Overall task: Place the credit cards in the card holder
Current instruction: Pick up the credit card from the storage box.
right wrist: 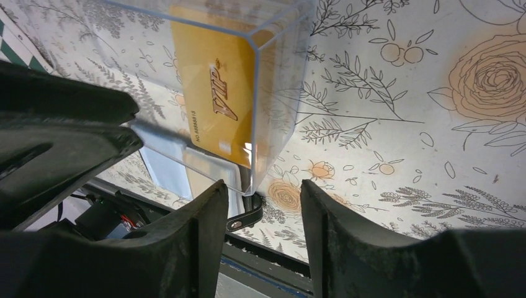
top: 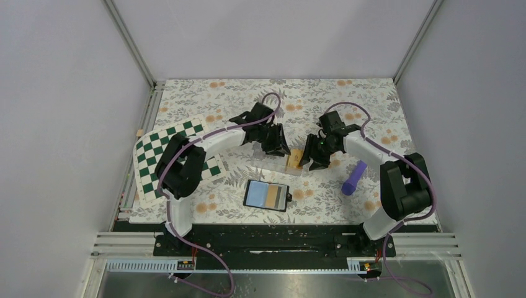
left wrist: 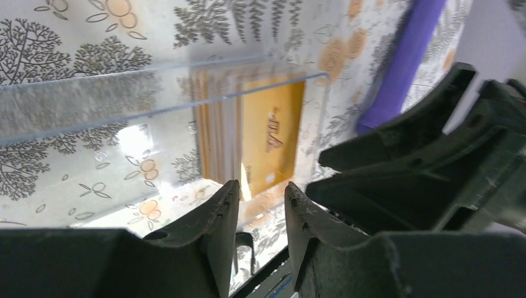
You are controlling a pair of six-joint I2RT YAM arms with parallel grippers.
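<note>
**Floral table (top: 372, 105): credit cards (top: 296, 158) boxed, card holder (top: 267, 194) open**

Floral cloth covers the whole work surface, with pale walls on three sides.

Layout (top view, clear box (top: 290, 162) as dial centre):
- left gripper (top: 276, 146) at 11 o'clock, close in
- right gripper (top: 313, 158) at 3 o'clock, close in
- card holder at 7 o'clock, flat and unfolded, near the box but apart from it
- purple cylinder (top: 353, 178) between 3 and 4 o'clock, beyond the right gripper
- checkerboard sheet (top: 177, 155) at 9 o'clock, well apart

Cards: the stack stands on edge inside the right end of the box. Both wrist views show it behind the clear wall, and the front card is printed VIP.

Grippers: the left jaws stand a narrow gap apart with nothing between them. The right jaws stand wider, also empty, and a corner of the box lies just beyond their gap.

Progress: judged early. No card is in either gripper or loose on the cloth. Still to do: draw a card out of the box, carry it toward 7 o'clock, slide it into a pocket, and repeat for the rest.

Unclear:
- A tan band crosses the holder's middle in the top view. It may be a card already seated or only the lining, and it is too small to tell.
- The cards in the stack cannot be counted.
- I cannot tell whether any fingertip touches the box.
- In the right wrist view the holder's snap tab and its light blue, tan and whitish panels show past the box.
</note>
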